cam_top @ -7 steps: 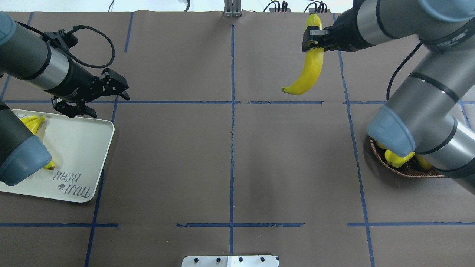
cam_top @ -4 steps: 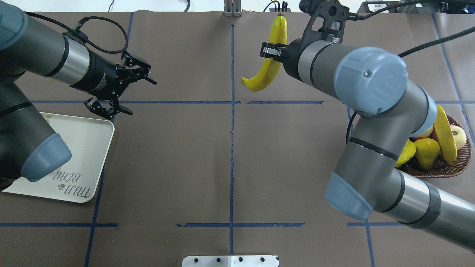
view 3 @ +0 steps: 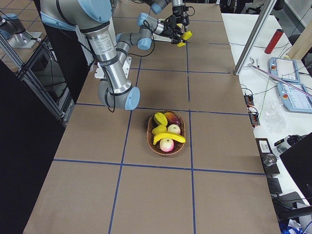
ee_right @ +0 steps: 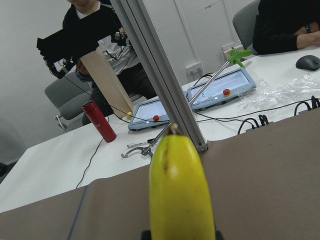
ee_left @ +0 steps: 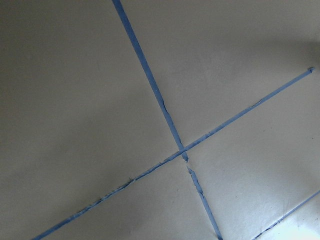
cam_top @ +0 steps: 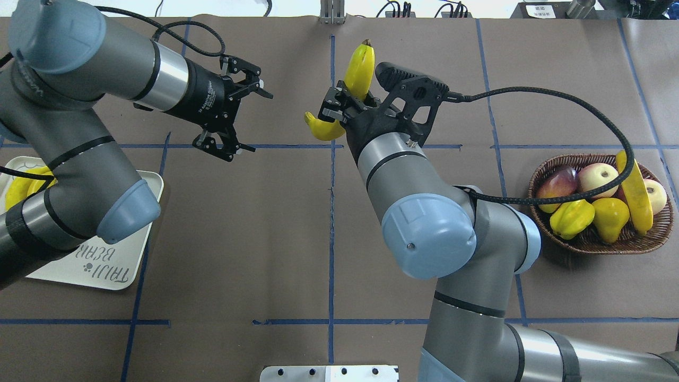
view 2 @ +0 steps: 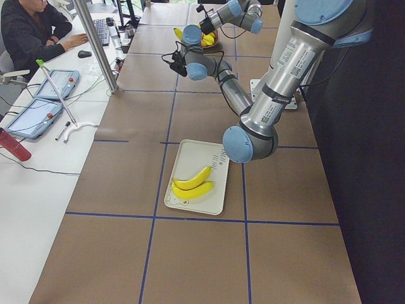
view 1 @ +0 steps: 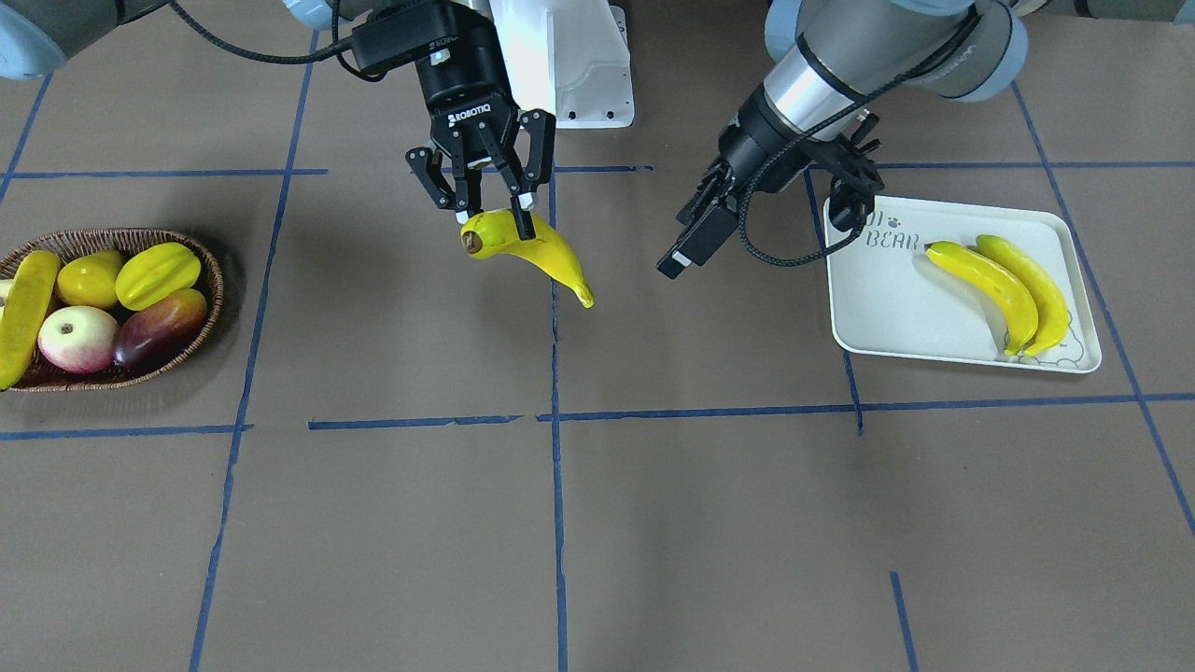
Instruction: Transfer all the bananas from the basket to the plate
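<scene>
My right gripper [cam_top: 333,107] is shut on a yellow banana [cam_top: 357,69] and holds it in the air over the table's middle, near the centre tape line. The same banana shows in the front view [view 1: 537,252] and stands in the lower middle of the right wrist view [ee_right: 177,195]. My left gripper [cam_top: 262,123] is open and empty, a short way left of that banana and pointing at it. Two bananas [view 1: 1013,280] lie side by side on the plate [view 1: 887,308]. One banana [cam_top: 634,193] lies in the wicker basket [cam_top: 546,165] at the right.
The basket also holds a starfruit [cam_top: 572,217], a pear [cam_top: 610,212], a mango [cam_top: 557,181] and two apples [cam_top: 597,178]. My left arm's elbow [cam_top: 127,212] hangs over the plate. A metal mount [cam_top: 329,373] sits at the near table edge.
My right arm has swung the banana left from the far right to the table's centre line. My left gripper has moved right, away from the plate, toward the banana, still open.
</scene>
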`<state>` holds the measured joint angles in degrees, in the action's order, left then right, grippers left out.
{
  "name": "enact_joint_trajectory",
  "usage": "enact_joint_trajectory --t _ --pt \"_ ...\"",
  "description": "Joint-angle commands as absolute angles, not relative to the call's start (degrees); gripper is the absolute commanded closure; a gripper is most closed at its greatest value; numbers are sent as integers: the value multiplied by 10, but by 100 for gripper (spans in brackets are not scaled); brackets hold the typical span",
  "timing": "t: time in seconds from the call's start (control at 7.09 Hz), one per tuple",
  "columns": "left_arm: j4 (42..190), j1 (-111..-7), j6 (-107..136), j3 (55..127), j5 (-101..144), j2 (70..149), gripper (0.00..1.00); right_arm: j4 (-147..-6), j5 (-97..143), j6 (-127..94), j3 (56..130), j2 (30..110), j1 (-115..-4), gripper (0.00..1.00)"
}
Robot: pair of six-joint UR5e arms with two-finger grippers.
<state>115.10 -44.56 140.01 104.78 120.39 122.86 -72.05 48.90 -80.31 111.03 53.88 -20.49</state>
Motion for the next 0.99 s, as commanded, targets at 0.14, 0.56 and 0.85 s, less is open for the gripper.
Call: enact_joint_trajectory --t 0.14,0.56,0.85 --pt "1159 -403 1447 1042 1159 1259 0 -721 452 -807 1102 531 -178 100" --pt "1171 -374 1450 1033 1117 1267 0 -718 452 -807 1102 531 -177 100" --pt "1179 -374 1452 1007 1117 1283 6 -715 452 -806 1103 531 -177 100"
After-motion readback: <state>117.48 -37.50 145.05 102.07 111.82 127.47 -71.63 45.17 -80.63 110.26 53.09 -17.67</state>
